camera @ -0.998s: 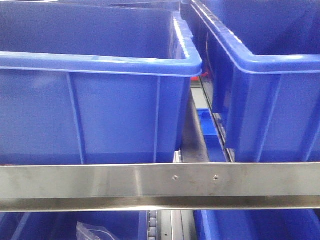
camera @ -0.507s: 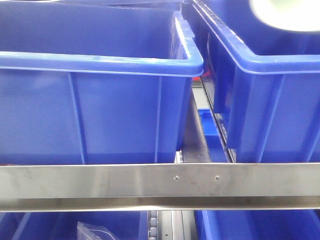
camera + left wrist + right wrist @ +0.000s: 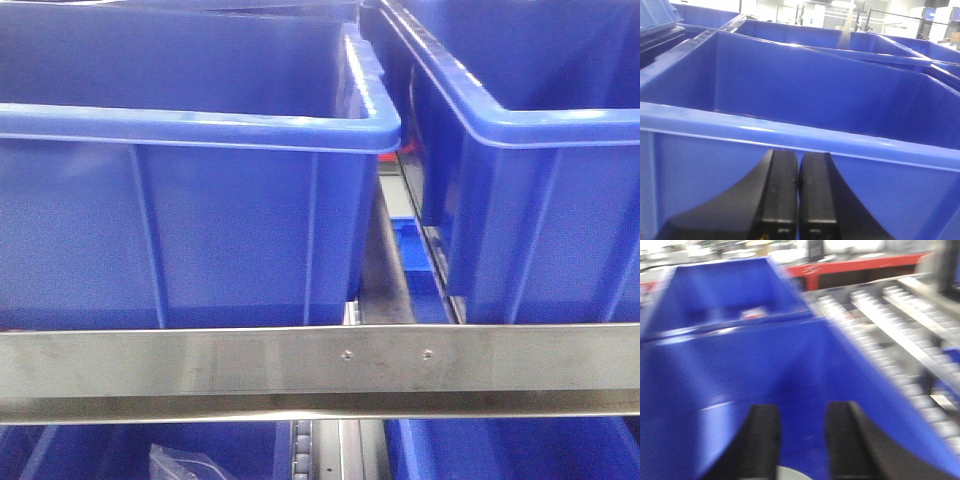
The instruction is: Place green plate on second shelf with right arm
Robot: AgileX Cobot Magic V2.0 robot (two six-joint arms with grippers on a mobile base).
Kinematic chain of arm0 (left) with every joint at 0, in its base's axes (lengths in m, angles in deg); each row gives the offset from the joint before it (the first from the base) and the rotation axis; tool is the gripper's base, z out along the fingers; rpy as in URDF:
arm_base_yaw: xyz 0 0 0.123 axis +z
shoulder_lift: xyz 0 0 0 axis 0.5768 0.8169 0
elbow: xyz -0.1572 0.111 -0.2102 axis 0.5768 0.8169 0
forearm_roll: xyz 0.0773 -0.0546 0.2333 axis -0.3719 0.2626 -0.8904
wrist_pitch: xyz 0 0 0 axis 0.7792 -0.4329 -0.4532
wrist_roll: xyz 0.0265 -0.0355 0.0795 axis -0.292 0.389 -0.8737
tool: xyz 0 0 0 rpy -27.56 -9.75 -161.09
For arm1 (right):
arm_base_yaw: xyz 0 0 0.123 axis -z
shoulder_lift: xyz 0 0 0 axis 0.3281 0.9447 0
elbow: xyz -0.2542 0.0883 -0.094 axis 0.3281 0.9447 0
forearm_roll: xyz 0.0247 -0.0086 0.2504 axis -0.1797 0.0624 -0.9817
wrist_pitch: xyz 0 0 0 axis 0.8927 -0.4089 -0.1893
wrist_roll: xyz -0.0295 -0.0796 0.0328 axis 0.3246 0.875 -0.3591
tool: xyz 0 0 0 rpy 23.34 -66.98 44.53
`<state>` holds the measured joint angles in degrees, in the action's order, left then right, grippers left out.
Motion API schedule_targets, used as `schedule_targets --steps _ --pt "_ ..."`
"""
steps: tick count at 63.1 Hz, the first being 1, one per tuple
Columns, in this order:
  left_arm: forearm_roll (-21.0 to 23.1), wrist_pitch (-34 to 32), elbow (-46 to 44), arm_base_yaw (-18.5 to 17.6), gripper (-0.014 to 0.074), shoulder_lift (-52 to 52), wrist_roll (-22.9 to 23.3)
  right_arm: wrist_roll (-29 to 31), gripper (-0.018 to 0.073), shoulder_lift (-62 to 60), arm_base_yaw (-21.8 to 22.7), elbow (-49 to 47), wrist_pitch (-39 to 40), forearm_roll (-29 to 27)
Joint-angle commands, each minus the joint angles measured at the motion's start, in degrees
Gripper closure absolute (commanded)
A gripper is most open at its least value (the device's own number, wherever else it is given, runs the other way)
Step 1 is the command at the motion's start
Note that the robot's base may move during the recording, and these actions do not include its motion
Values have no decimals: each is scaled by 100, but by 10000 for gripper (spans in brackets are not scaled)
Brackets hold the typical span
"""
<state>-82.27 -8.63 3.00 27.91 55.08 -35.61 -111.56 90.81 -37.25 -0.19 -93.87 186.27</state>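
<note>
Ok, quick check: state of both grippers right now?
Left gripper: shut, fingers pressed together, holding nothing.
Right gripper: open, fingers apart; a pale sliver shows below them, too blurred to identify.

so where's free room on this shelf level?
Left crate interior looks bare, as does the right crate as far as seen. The gap between them is narrow, with a small blue tray behind. Steel rail bounds the front.
</note>
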Motion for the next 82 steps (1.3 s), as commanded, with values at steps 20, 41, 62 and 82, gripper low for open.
schedule_targets --steps 20,41,62,82 --pt "34 -454 234 -11 466 -92 17 507 508 -726 18 -191 2854 381" --pt "34 -454 234 -11 466 -92 17 507 508 -734 18 -191 3134 376" --pt "34 -454 234 0 466 -92 17 689 508 -1867 -39 1015 2480 361" --pt "34 -454 234 0 466 -92 17 389 508 -5193 134 3808 1888 106"
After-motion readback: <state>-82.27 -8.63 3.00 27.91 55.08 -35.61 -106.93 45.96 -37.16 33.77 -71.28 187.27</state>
